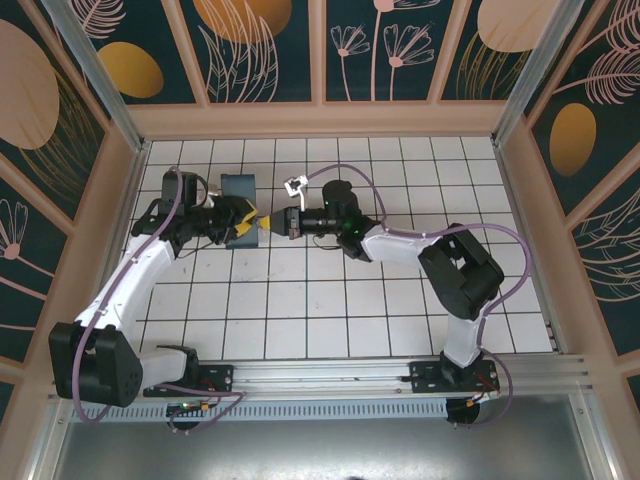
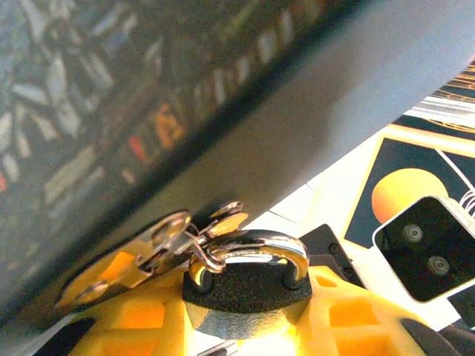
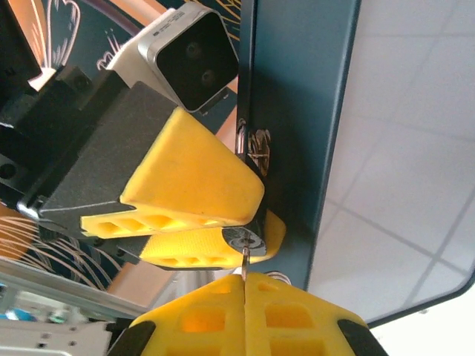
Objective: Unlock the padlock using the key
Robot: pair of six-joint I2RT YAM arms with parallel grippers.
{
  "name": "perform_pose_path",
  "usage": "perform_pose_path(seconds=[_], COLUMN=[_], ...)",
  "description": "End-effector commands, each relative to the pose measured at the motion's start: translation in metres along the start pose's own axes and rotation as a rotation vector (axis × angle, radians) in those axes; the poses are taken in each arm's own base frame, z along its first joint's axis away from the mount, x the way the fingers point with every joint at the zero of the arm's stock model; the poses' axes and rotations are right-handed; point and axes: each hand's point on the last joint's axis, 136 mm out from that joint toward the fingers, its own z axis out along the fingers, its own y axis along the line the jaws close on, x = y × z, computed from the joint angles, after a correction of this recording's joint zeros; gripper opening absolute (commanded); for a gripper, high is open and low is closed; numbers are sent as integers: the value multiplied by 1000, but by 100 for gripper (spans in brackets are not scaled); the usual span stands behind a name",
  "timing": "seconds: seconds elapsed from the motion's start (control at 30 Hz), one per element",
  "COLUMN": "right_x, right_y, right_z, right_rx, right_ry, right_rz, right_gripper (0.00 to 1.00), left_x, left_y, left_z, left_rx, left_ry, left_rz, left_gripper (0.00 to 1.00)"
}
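Observation:
The padlock (image 2: 249, 288), dark-bodied with a silvery shackle (image 2: 256, 245), sits between the yellow fingers (image 2: 356, 315) of my left gripper (image 2: 246, 330), which is shut on its body. The shackle goes through a small metal latch on the box's side. In the right wrist view the padlock's shiny underside (image 3: 245, 239) faces my right gripper (image 3: 244, 288). That gripper is shut on the key (image 3: 244, 265), whose thin blade stands in the keyhole. In the top view the left gripper (image 1: 249, 222) and the right gripper (image 1: 275, 225) meet tip to tip above the tiled floor.
A dark blue-grey box (image 1: 238, 190) stands right behind the two grippers, close against the padlock, and looms large as the box (image 3: 297, 111) in the right wrist view. White tiled floor (image 1: 330, 300) lies open towards the front. Wooden walls (image 1: 320, 118) ring the workspace.

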Motion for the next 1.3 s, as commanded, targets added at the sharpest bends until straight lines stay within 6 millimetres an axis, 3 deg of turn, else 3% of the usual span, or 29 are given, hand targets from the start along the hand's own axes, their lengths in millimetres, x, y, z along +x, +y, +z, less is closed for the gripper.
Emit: perform_pose_path(seconds=[0.0,0.2,0.37,0.53,0.73,0.83,1.0,1.27], right_x=[-33,-34,-44,-32,-27,-28,-29,-26], right_y=[30,19,30,29,21,15,12,15], right_z=[12,7,11,8,8,10,2,-10], right_rx=[48,18,-43,-84,-95,-98,-257,-263], right_ry=[-85,-85,-105,-93,-110,-120,-151,-180], right_rz=[-212,-156,-102,-10,99,199,505,692], right_gripper=[0,0,0,6,3,0,0,0], left_x=[30,31,30,24,25,26,28,31], left_y=[-18,-23,-25,-33,-35,-35,-39,-29], left_z=[-7,-9,-10,-10,-10,-9,-9,-3], left_rx=[56,69,101,126,132,141,156,164], left_ry=[123,124,106,81,87,93,114,124], left_rz=[49,57,32,27,36,43,120,200], left_gripper=[8,8,8,8,9,9,9,10])
